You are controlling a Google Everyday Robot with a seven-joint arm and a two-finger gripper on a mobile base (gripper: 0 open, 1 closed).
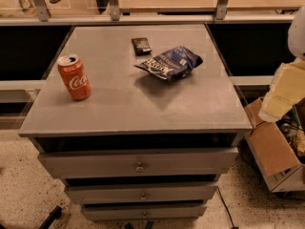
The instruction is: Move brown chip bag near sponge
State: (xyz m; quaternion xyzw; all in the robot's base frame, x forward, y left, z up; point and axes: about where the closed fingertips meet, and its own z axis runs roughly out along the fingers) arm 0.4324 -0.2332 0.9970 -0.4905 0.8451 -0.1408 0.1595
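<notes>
- Jaws' state cannot be told: the gripper is a pale shape off the right edge of the counter.
- Small dark packet (brown chip bag or not, I cannot tell) lies near the back edge, just beside a blue chip bag.
- Coca-Cola can stands upright near the left edge.

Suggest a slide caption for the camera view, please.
Red can, blue chip bag and dark packet on grey cabinet; pincer hangs at right.
</notes>
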